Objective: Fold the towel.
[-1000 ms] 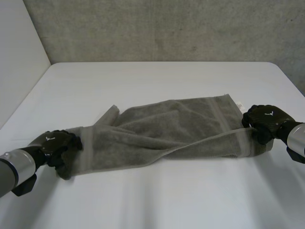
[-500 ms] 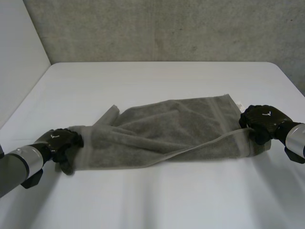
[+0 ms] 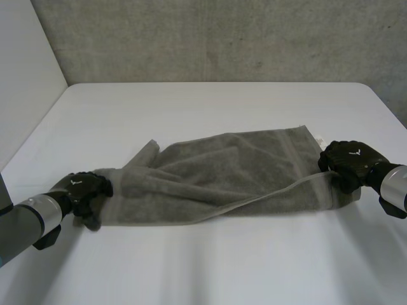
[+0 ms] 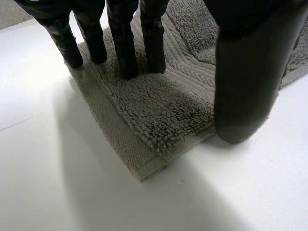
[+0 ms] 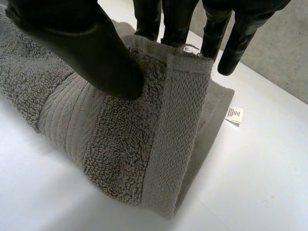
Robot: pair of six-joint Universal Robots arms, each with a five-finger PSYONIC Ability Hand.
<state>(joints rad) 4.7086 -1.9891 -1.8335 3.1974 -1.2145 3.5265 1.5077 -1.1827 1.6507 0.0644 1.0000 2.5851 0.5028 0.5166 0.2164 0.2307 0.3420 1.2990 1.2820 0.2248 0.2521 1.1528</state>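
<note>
White worktop point(image 3: 210, 273) lies bare right in front of me. Nearest on it is my left robot hand point(image 3: 84, 189), at the left end of the towel point(image 3: 216, 181). Its fingers point(image 4: 122, 57) are straight and apart from the thumb point(image 4: 245, 91). The tips push down on a flat corner, and the thumb sits just off the edge. It presses but does not clamp.

A bit farther off, my right robot hand point(image 3: 351, 162) is clamped on the other end, thumb on the fluffy side and fingers behind the hem. That end is lifted a little. The grey towel stretches between both hands and is bunched near the left. A small white tag point(image 5: 234, 115) pokes out past the right end. Behind it all is a grey wall point(image 3: 222, 38).

I think the fold is half laid. To do it well, I should pull gently sideways so the lumps go flat. Then I should set the right end down with its hem on the edge below, and only then let go.
</note>
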